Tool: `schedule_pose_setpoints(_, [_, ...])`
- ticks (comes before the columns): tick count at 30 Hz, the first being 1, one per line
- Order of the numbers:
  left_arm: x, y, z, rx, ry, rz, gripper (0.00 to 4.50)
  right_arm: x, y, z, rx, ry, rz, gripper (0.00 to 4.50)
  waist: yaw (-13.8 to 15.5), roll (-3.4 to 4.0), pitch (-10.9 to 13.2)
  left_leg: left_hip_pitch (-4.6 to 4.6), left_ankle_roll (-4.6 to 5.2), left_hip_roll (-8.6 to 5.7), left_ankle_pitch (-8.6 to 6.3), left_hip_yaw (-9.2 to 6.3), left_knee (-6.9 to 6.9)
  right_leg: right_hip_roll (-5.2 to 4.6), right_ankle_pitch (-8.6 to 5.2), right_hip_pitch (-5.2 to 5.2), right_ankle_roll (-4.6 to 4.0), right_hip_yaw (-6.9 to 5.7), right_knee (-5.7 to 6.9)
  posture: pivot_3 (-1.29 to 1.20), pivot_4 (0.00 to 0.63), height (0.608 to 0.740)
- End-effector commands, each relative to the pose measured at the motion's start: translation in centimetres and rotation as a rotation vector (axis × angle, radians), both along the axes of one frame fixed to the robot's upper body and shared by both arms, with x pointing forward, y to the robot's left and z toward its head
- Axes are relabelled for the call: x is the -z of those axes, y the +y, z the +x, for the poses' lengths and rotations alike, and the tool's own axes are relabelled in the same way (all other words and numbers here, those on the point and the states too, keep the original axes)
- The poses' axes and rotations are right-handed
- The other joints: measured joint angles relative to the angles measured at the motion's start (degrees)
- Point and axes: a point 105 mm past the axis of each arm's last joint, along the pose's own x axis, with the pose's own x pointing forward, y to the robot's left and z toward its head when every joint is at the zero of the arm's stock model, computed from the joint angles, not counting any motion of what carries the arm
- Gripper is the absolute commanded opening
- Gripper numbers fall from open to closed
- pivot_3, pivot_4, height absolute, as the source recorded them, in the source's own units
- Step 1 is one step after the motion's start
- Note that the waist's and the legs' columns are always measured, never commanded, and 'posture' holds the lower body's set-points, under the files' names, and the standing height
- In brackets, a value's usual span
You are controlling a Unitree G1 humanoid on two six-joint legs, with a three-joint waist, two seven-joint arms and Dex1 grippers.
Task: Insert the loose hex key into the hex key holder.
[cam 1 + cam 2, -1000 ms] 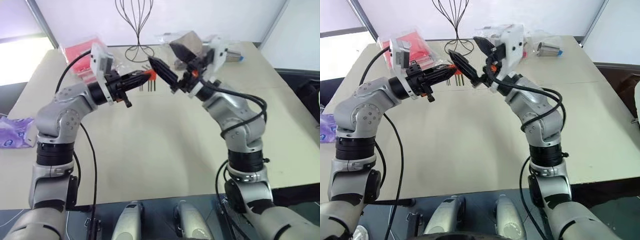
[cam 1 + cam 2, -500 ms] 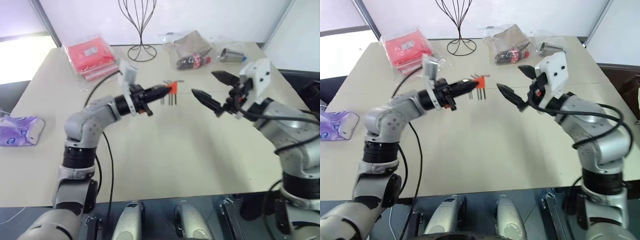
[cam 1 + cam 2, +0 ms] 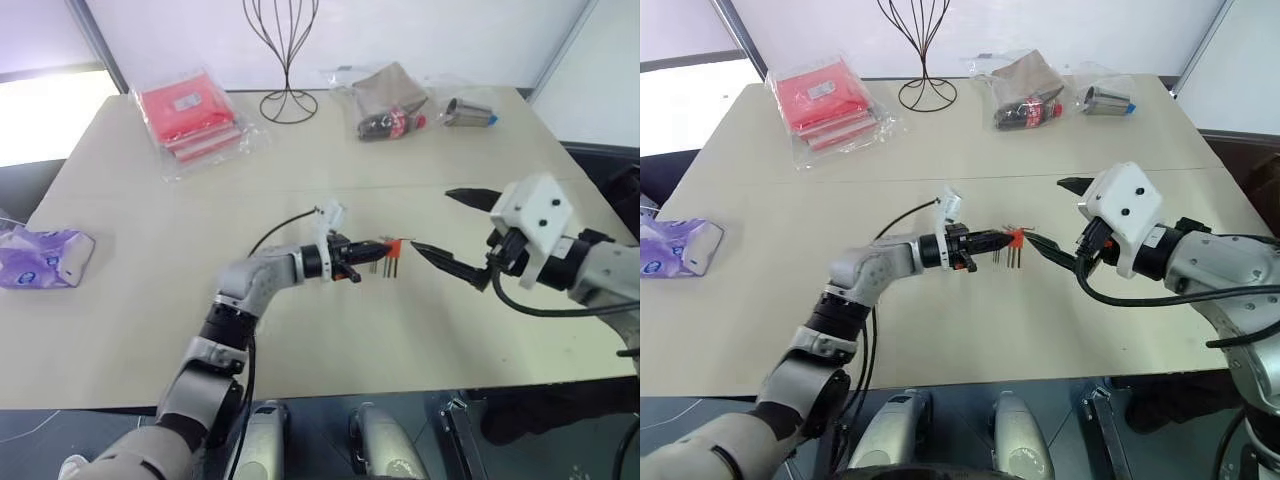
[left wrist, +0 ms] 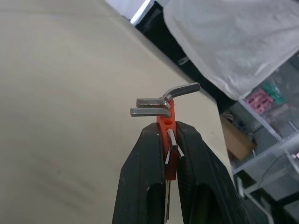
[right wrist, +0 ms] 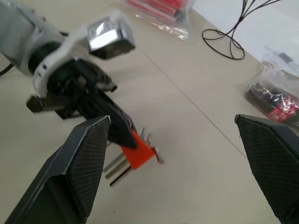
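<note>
Two end effectors face each other over the middle of your surface [image 3: 120,330]. Your left end effector [image 4: 170,140] is clenched on the hex key holder [image 4: 167,130], its two black fingers [image 4: 145,186] pinching the orange-red block from both sides. Your left wrist view gives you the detail: three bent grey key ends stick out past the block's far end, one tilted upward and two lying flat, and a thin dark rod sits against the block's face between the fingers. You cannot tell from these pictures whether that rod is the loose hex key.

Your right end effector [image 3: 455,235] is released, its fingers spread wide, with one tip close to the holder but apart from it. Your right wrist view shows you the holder [image 5: 139,151] from the other side, with straight key shafts running out of it well above the surface.

Farther out, your head views add the rest: red packets in clear plastic [image 3: 190,115] at the back left, a wire stand [image 3: 288,60] behind centre, a bagged cola bottle [image 3: 390,120], a small metal cup [image 3: 468,112], and a purple packet [image 3: 45,255] at the left edge.
</note>
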Motion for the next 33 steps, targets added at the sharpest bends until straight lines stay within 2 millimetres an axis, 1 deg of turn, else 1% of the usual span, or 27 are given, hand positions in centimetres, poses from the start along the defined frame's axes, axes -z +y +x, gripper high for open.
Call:
schedule_pose_setpoints(1, [0.0,0.0,0.9,-0.039,-0.017,0.008,0.00,-1.0,0.0,-0.4,0.011,-0.066,-0.016,4.42,0.0,0.00,0.0,0.00,0.00,0.00,0.00,-0.01,0.00,0.00,0.00,0.00,0.00,0.00,0.00,0.00,0.150,0.740])
schedule_pose_setpoints(6, [1.4,0.7,1.7,-0.087,0.010,0.046,0.00,-1.1,0.1,-0.2,0.014,-0.082,-0.016,4.42,0.1,0.00,0.0,0.00,0.01,0.01,0.00,-0.02,0.02,-0.01,0.00,0.02,0.00,-0.02,0.00,0.00,0.150,0.740])
schedule_pose_setpoints(9, [1.9,1.8,2.2,-0.120,0.019,0.064,1.31,-1.1,0.2,0.0,0.011,-0.085,-0.016,4.50,-0.1,0.00,0.0,0.00,0.01,0.01,-0.01,-0.04,0.04,-0.01,0.00,0.03,0.00,-0.02,0.00,0.00,0.150,0.740])
schedule_pose_setpoints(15, [2.7,4.1,2.8,-0.183,0.026,0.091,4.44,-1.2,0.2,0.4,0.002,-0.094,-0.018,4.50,0.0,0.00,0.0,0.03,0.01,0.03,-0.01,-0.10,0.10,-0.01,0.01,0.09,0.01,-0.04,0.01,0.00,0.150,0.740])
schedule_pose_setpoints(17, [2.3,5.4,3.1,-0.215,0.001,0.099,4.44,-1.2,0.3,0.5,-0.009,-0.093,-0.021,4.50,-0.2,0.01,0.0,0.04,0.01,0.04,-0.01,-0.12,0.17,-0.01,0.01,0.12,0.01,-0.05,0.02,0.00,0.150,0.740])
schedule_pose_setpoints(20, [0.5,7.5,3.6,-0.246,-0.114,0.127,4.44,-1.2,0.2,0.6,-0.022,-0.084,-0.035,4.50,-0.4,0.01,0.0,0.09,0.01,0.06,-0.01,-0.11,0.18,0.03,0.01,0.11,0.00,-0.04,0.09,0.00,0.150,0.740])
schedule_pose_setpoints(24, [-3.1,9.8,2.6,-0.199,-0.375,0.207,4.44,-0.5,-0.6,0.3,-0.063,-0.018,-0.088,4.50,-0.1,0.02,0.0,0.07,0.01,0.10,-0.01,-0.14,0.16,0.00,0.01,0.07,0.00,-0.04,0.16,0.00,0.150,0.740])
schedule_pose_setpoints(26, [-4.8,11.0,2.1,-0.183,-0.563,0.274,4.44,0.1,-1.5,0.3,-0.073,0.028,-0.120,4.50,0.3,0.01,0.0,-0.02,0.01,0.07,-0.01,-0.15,0.19,-0.10,0.01,0.06,0.00,-0.08,0.12,0.00,0.150,0.740])
schedule_pose_setpoints(27, [-6.0,11.5,1.9,-0.189,-0.670,0.282,4.44,0.5,-2.0,0.2,-0.080,0.050,-0.147,4.50,0.6,0.01,0.0,-0.03,0.01,0.05,-0.01,-0.15,0.20,-0.13,0.01,0.09,0.00,-0.09,0.09,0.00,0.150,0.740])
schedule_pose_setpoints(29, [-8.5,12.3,1.9,-0.241,-0.821,0.253,4.44,1.2,-2.9,0.2,-0.094,0.093,-0.191,4.50,1.2,0.03,0.0,-0.03,0.06,0.02,-0.04,-0.10,0.21,-0.21,0.01,0.14,0.00,-0.08,-0.06,0.00,0.150,0.740])
schedule_pose_setpoints(31, [-10.2,12.8,1.9,-0.282,-0.885,0.216,4.44,1.9,-3.5,0.1,-0.106,0.120,-0.234,4.50,1.4,0.03,0.0,-0.04,0.10,0.03,-0.07,-0.09,0.25,-0.23,0.03,0.21,0.02,-0.08,-0.24,0.00,0.150,0.740])
schedule_pose_setpoints(32, [-10.7,12.8,1.6,-0.273,-0.894,0.205,4.44,2.2,-3.8,0.1,-0.111,0.131,-0.259,4.50,1.4,0.03,0.0,-0.05,0.14,0.04,-0.09,-0.10,0.31,-0.22,0.03,0.25,0.01,-0.08,-0.28,0.00,0.150,0.740])
schedule_pose_setpoints(33, [-10.9,12.7,0.9,-0.226,-0.909,0.212,4.44,2.6,-4.0,0.0,-0.120,0.151,-0.280,4.50,1.4,0.03,0.0,-0.08,0.17,0.04,-0.11,-0.09,0.34,-0.22,0.03,0.25,0.02,-0.08,-0.30,0.00,0.150,0.740])
